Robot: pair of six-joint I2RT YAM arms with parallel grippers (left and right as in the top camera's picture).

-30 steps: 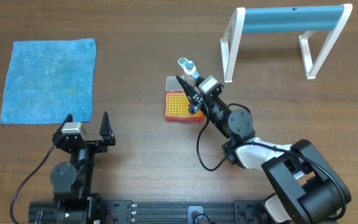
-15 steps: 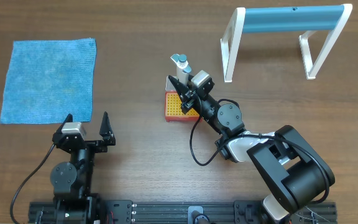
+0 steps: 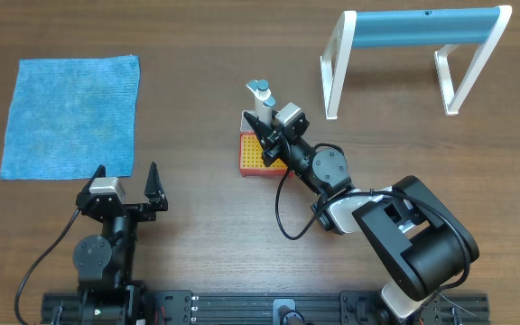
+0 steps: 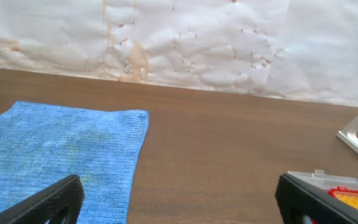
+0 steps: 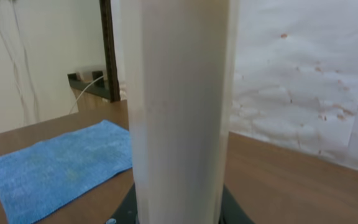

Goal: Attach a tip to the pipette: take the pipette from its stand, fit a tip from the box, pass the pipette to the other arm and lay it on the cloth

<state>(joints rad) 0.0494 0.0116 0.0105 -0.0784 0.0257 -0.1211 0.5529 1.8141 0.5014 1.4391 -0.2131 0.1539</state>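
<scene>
Mid-bench, right claw (image 3: 272,137) clamps pipette (image 3: 261,92) by tip box (image 3: 251,159); left claw (image 3: 126,171) wide open, empty; wood bench (image 3: 197,226), stained white wall (image 4: 197,43).

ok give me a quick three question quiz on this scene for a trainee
1. Fill in: the left gripper, near the cloth, is ____ (open or shut).
2. True or false: the stand is empty.
3. Which one holds the pipette? A the left gripper, B the right gripper.
Key: 1 open; 2 true; 3 B.
</scene>
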